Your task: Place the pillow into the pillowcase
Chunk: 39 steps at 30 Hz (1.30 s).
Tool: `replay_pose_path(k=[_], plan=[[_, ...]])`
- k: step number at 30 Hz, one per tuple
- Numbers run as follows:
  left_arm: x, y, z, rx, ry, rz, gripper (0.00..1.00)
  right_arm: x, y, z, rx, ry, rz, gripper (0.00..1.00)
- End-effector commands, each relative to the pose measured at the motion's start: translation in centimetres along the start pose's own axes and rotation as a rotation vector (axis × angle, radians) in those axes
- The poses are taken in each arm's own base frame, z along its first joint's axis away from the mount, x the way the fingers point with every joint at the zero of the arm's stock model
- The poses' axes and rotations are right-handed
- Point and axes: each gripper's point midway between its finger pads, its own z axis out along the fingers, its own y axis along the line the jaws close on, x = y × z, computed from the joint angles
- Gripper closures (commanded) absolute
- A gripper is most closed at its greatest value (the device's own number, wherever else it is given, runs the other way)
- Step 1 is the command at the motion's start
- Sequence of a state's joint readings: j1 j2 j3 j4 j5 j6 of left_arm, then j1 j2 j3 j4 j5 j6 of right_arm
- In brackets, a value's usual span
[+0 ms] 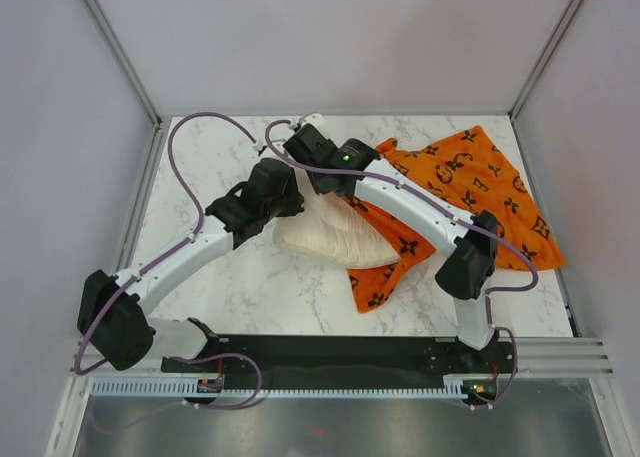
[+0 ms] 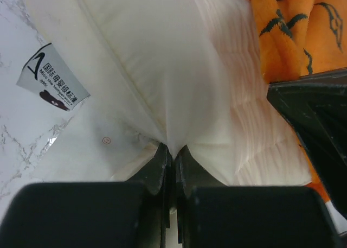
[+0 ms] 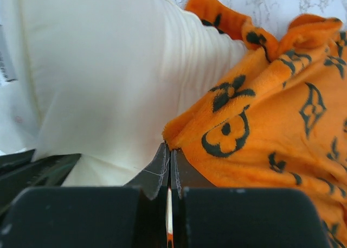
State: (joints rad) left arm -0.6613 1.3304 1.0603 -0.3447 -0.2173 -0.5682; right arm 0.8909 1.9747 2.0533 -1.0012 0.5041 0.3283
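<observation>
The cream-white pillow (image 1: 335, 239) lies mid-table with its right end against the orange pillowcase (image 1: 480, 182). The pillowcase is printed with black motifs and spreads wrinkled to the right. In the left wrist view my left gripper (image 2: 172, 150) is shut on a pinch of the pillow (image 2: 162, 69), with fabric gathered at the fingertips. In the right wrist view my right gripper (image 3: 169, 150) is shut on the edge of the pillowcase (image 3: 271, 123), orange cloth showing between the jaws, right beside the pillow (image 3: 108, 80). From above, both sets of fingertips are hidden under the wrists.
A printed label (image 2: 53, 85) sticks out from the pillow over the marble table (image 1: 230, 287). The right arm's black link (image 2: 320, 123) is close on the right of the left gripper. Frame posts and grey walls enclose the table.
</observation>
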Motion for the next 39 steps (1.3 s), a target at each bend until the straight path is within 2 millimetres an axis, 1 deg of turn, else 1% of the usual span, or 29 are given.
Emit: replay_pose_path(k=[1, 2, 4, 5, 6, 7, 8, 9, 10, 11, 12, 13, 14, 15, 16, 17, 18, 19, 20, 22, 23, 24, 27, 29, 30, 31, 32, 34, 39], plan=[[-5.9, -4.5, -2.6, 0.145, -0.178, -0.062, 0.98, -5.2, 0.7, -4.2, -0.073, -0.170, 0.087, 1.00], [-6.1, -4.3, -3.0, 0.141, -0.186, -0.062, 0.98, -4.8, 0.0, -4.0, -0.061, -0.161, 0.094, 1.00], [-5.6, -3.6, -3.0, 0.121, -0.186, -0.062, 0.98, -2.7, -2.3, -2.5, -0.009, -0.106, 0.100, 1.00], [-5.2, -3.1, -3.2, 0.113, -0.186, -0.064, 0.98, 0.0, -3.6, -0.6, 0.032, -0.038, 0.091, 1.00], [-5.0, -2.9, -3.3, 0.109, -0.186, -0.064, 0.98, -0.1, -4.3, -1.1, 0.022, -0.067, 0.123, 1.00], [-4.7, -2.6, -3.3, 0.103, -0.183, -0.063, 0.98, 0.8, -4.4, -0.7, 0.002, -0.053, 0.130, 0.97], [-4.1, -1.9, -3.1, 0.082, -0.175, -0.059, 0.98, 3.4, -4.7, 0.4, 0.003, -0.001, 0.108, 0.93], [-4.0, -1.5, -3.3, 0.076, -0.180, -0.061, 0.98, 3.2, -5.3, -0.2, -0.009, -0.026, 0.124, 0.88], [-3.7, -0.9, -3.3, 0.060, -0.177, -0.062, 0.98, 3.8, -5.5, -0.3, -0.010, -0.026, 0.118, 0.68], [-3.5, -0.5, -3.2, 0.049, -0.178, -0.066, 0.98, 5.5, -5.2, 0.0, -0.035, 0.007, 0.091, 0.58], [-2.9, 0.2, -3.3, 0.040, -0.173, -0.070, 0.98, 5.0, -5.2, -1.0, -0.074, -0.037, 0.068, 0.48], [-2.8, 0.7, -3.3, 0.032, -0.170, -0.084, 0.98, 5.2, -4.7, -1.5, -0.112, -0.052, 0.053, 0.30], [-2.3, 0.9, -3.2, 0.037, -0.157, -0.087, 0.98, 6.8, -3.7, -1.5, -0.178, -0.031, 0.020, 0.14], [-2.5, 1.3, -3.2, 0.034, -0.159, -0.101, 0.98, 5.6, -2.6, -3.1, -0.248, -0.111, -0.012, 0.02], [-2.4, 1.3, -3.3, 0.041, -0.154, -0.102, 0.98, 5.8, -1.9, -3.8, -0.288, -0.132, -0.039, 0.02], [-2.6, 1.1, -3.4, 0.051, -0.153, -0.103, 0.98, 7.0, -0.6, -4.1, -0.350, -0.128, -0.080, 0.02], [-2.9, 1.1, -3.6, 0.053, -0.154, -0.106, 0.98, 6.4, 1.1, -5.9, -0.405, -0.203, -0.119, 0.02], [-2.6, 1.2, -3.5, 0.048, -0.138, -0.103, 0.98, 6.7, 1.7, -6.3, -0.418, -0.237, -0.182, 0.02], [-3.1, 0.8, -3.7, 0.061, -0.138, -0.103, 0.98, 7.7, 3.6, -7.4, -0.465, -0.289, -0.237, 0.02], [-2.9, 1.0, -3.6, 0.048, -0.112, -0.099, 0.98, 8.5, 4.3, -7.8, -0.438, -0.368, -0.336, 0.02], [-3.3, 0.8, -3.7, 0.053, -0.112, -0.101, 0.98, 10.3, 4.6, -7.1, -0.426, -0.363, -0.381, 0.02], [-3.2, 0.9, -3.7, 0.050, -0.103, -0.101, 0.98, 9.7, 5.4, -7.8, -0.435, -0.430, -0.381, 0.02], [-3.3, 0.6, -4.0, 0.064, -0.088, -0.110, 0.98, 10.9, 5.7, -6.5, -0.360, -0.472, -0.444, 0.02], [-3.5, 0.5, -4.5, 0.061, -0.086, -0.117, 0.98, 11.3, 4.2, -5.4, -0.222, -0.477, -0.496, 0.02], [-3.6, 0.5, -4.7, 0.063, -0.085, -0.116, 0.98, 10.7, 5.0, -5.6, -0.202, -0.522, -0.499, 0.02], [-3.5, 0.5, -4.9, 0.061, -0.080, -0.114, 0.98, 10.6, 4.4, -5.5, -0.143, -0.535, -0.501, 0.02], [-3.7, 0.3, -5.2, 0.066, -0.076, -0.113, 0.98, 11.1, 4.5, -5.1, -0.127, -0.536, -0.540, 0.02], [-3.9, 0.1, -5.4, 0.076, -0.070, -0.109, 0.98, 10.6, 4.9, -5.0, -0.122, -0.568, -0.534, 0.02], [-3.9, -1.1, -5.4, 0.124, -0.039, -0.108, 0.98, 10.3, 5.3, -3.1, 0.006, -0.571, -0.578, 0.02]])
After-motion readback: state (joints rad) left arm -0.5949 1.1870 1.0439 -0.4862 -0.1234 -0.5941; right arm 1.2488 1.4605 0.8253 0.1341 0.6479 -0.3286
